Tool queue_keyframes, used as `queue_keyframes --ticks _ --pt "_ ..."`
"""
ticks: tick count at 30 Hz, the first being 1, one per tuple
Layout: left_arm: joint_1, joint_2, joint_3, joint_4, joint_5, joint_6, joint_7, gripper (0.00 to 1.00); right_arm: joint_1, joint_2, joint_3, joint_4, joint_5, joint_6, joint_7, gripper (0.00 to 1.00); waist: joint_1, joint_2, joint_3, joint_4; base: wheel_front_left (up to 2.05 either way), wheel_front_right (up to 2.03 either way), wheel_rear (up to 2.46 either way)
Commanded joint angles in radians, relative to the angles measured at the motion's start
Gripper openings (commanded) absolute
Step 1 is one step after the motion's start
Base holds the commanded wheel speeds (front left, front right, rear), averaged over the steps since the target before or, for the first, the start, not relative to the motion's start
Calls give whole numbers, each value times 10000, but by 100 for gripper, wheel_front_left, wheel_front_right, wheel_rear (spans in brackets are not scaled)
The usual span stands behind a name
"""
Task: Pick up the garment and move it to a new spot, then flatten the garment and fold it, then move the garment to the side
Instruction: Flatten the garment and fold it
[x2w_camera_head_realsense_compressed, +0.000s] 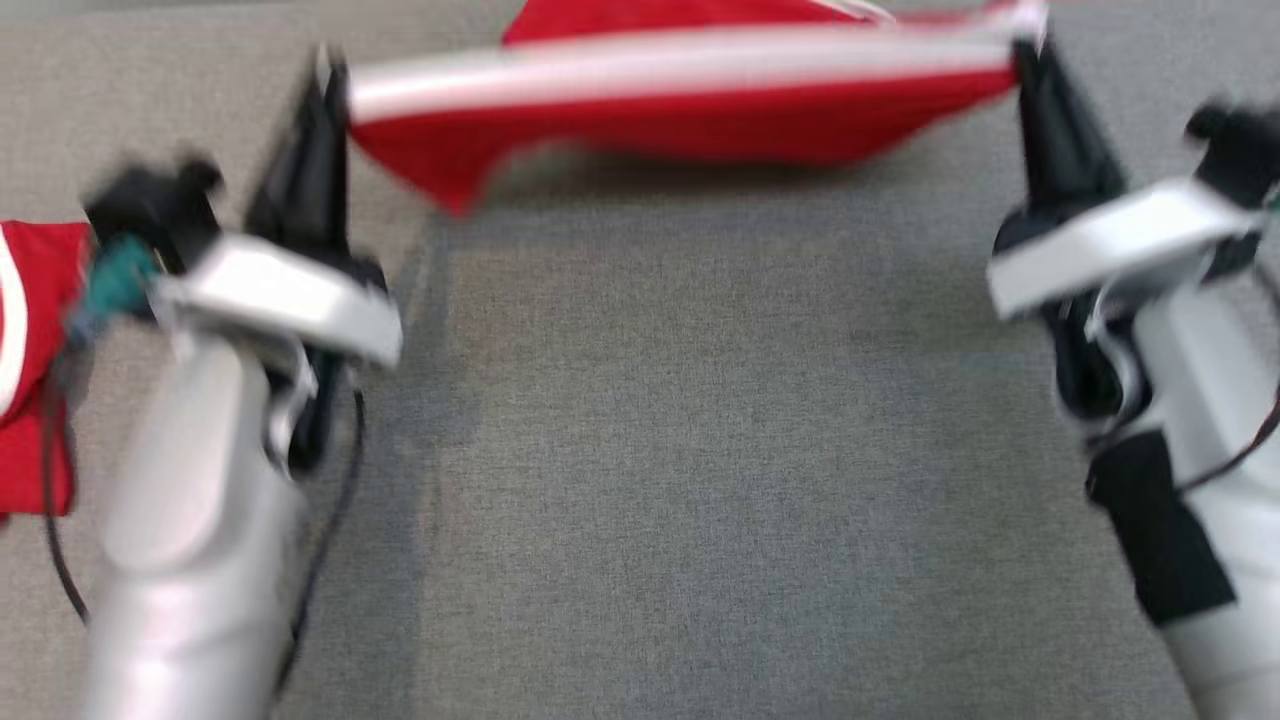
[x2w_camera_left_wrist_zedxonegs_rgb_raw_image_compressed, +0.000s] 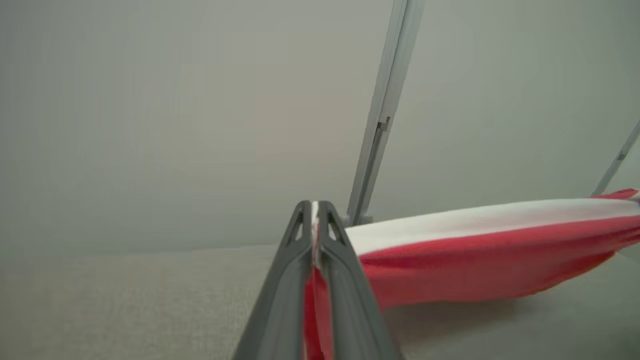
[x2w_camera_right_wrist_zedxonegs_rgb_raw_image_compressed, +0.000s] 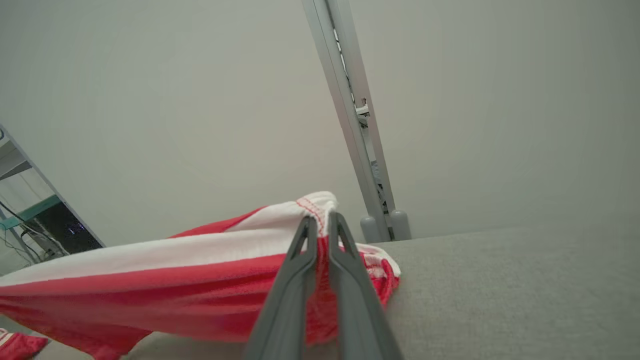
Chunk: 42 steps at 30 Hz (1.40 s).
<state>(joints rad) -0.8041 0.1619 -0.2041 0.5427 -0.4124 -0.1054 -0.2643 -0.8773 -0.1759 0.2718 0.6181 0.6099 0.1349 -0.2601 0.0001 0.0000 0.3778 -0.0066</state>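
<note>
Left claw (x2w_camera_head_realsense_compressed: 330, 75): one, upper left of the head view, its two dark fingers pressed together on a corner of the garment (x2w_camera_head_realsense_compressed: 680, 110); red and white cloth shows in the slit between them in the left wrist view.

Right claw (x2w_camera_head_realsense_compressed: 1030, 50): one, upper right of the head view, likewise clamped tight on the opposite end, at the stitched white hem.

Garment: one, red with a broad white stripe, stretched as a long band between the two claws across the top of the head view. Its red lower edge sags in the middle. A shadow lies beneath it. Whether it touches the surface, cannot tell.

Second cloth (x2w_camera_head_realsense_compressed: 30, 330): one, red with white trim, lying flat at the left edge, well apart from the garment.

Worktop (x2w_camera_head_realsense_compressed: 700, 450): one, grey woven covering.

Metal posts (x2w_camera_right_wrist_zedxonegs_rgb_raw_image_compressed: 350, 115): two, pale, one upright at the far edge, one thinner at the right edge of the left wrist view.

Wall (x2w_camera_left_wrist_zedxonegs_rgb_raw_image_compressed: 150, 100): one, plain pale.
</note>
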Motion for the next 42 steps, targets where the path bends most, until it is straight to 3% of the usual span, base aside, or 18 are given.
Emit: queue_keyframes --ticks 1,10,14,19,27,33,42 --pt "757 17 293 -9 152 -20 0 0 648 -184 -11 -56 175 -75 -75 0 -1 0 -342 11 0 0 0" --pt "4526 -809 991 -398 696 -219 -7 0 4252 -281 3 -793 1080 -80 -81 0 -1 0 -1847 216 0 0 0" --pt "5656 -932 463 -374 795 -236 -8 0 5472 -46 88 -813 1220 -74 -80 0 -1 0 -2631 250 0 0 0" --pt "7111 -998 684 -568 609 -240 -8 0 6922 72 377 -766 1277 -66 -78 0 -1 0 -3630 228 0 0 0" --pt "8750 -992 972 -1363 708 -229 -11 0 8611 -103 -26 -1218 1600 -80 -82 0 -1 0 -4045 119 0 0 0" --pt "8251 -721 747 -1821 902 -199 -14 0 8618 -121 -492 -1557 1445 -91 -90 0 -1 0 -3722 -132 0 0 0" --pt "4271 -34 -424 -885 1165 -239 -8 0 5860 823 -231 -1206 1111 -54 -71 0 -1 0 -1682 -965 0 0 0"
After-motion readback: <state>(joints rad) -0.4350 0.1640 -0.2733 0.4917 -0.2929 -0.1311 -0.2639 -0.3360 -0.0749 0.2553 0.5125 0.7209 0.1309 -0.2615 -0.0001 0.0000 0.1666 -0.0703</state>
